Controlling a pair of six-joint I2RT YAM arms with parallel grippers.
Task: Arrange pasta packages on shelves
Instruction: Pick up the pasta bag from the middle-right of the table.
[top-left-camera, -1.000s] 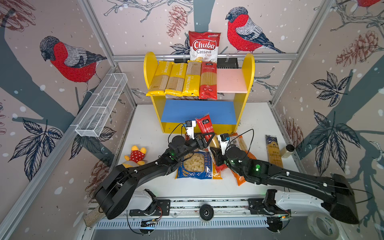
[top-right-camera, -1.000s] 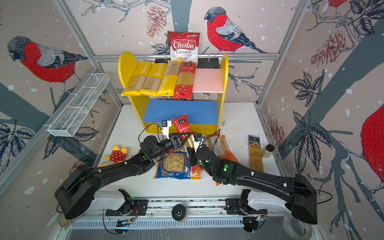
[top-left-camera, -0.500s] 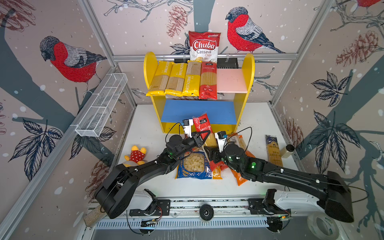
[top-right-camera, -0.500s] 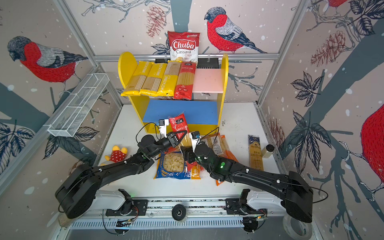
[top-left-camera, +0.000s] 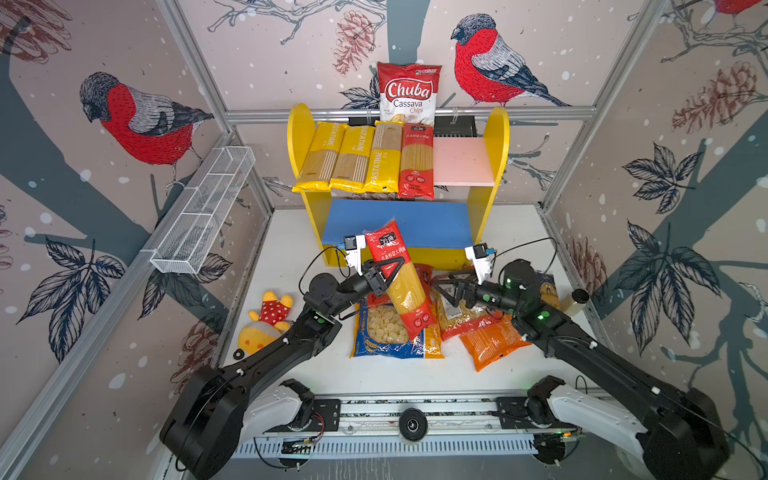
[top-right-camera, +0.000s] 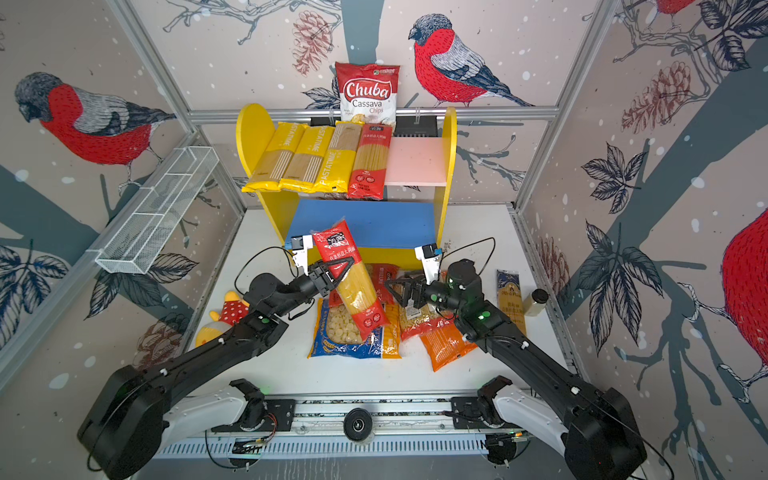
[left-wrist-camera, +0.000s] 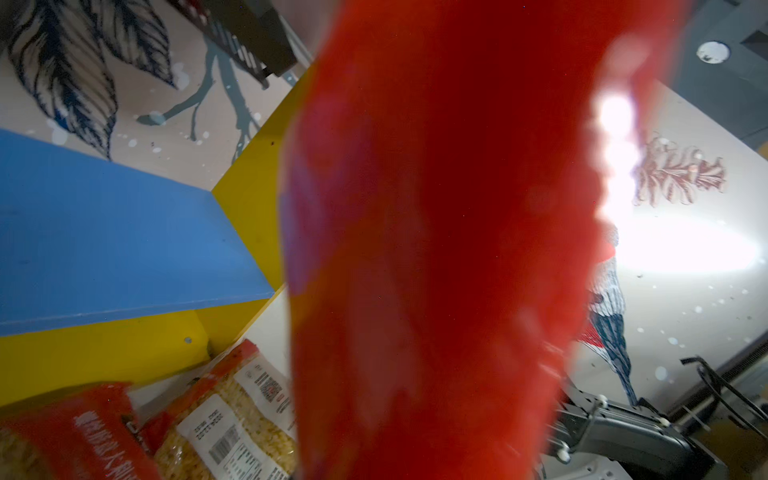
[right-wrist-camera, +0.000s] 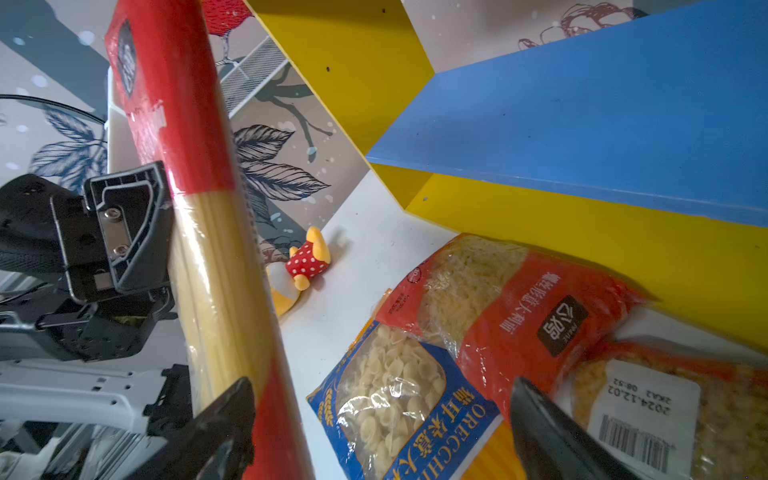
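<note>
Left gripper (top-left-camera: 388, 272): clamped on the red spaghetti pack (top-left-camera: 401, 282), jaws on either side of it about a third of the way down from its red top end.
Red spaghetti pack: held off the worktop (top-left-camera: 291, 257), tilted, top end up in front of the blue lower board (top-left-camera: 436, 224), bottom end hanging over the blue orecchiette bag (top-left-camera: 386, 332).
Right gripper (top-left-camera: 451, 291): jaws spread wide, nothing between them, hovering over the red short-pasta bags (top-left-camera: 461, 320), just beside the held pack and apart from it.
Right wrist view: the pack (right-wrist-camera: 216, 249) fills the space between the 2 arms, with the left gripper's fingers (right-wrist-camera: 124, 228) pressed on its side.
Shelves (top-left-camera: 496, 137): pink upper board (top-left-camera: 465, 162) carries 3 yellow PASTATIME packs (top-left-camera: 353, 160) and 1 red spaghetti pack (top-left-camera: 415, 160) side by side; its right-hand part is bare.
On the worktop: an orange bag (top-left-camera: 492, 340) by the right arm, a dark-blue pack (top-right-camera: 509, 291) further right.
Plush toy (top-left-camera: 266, 320): lying by the left arm.
</note>
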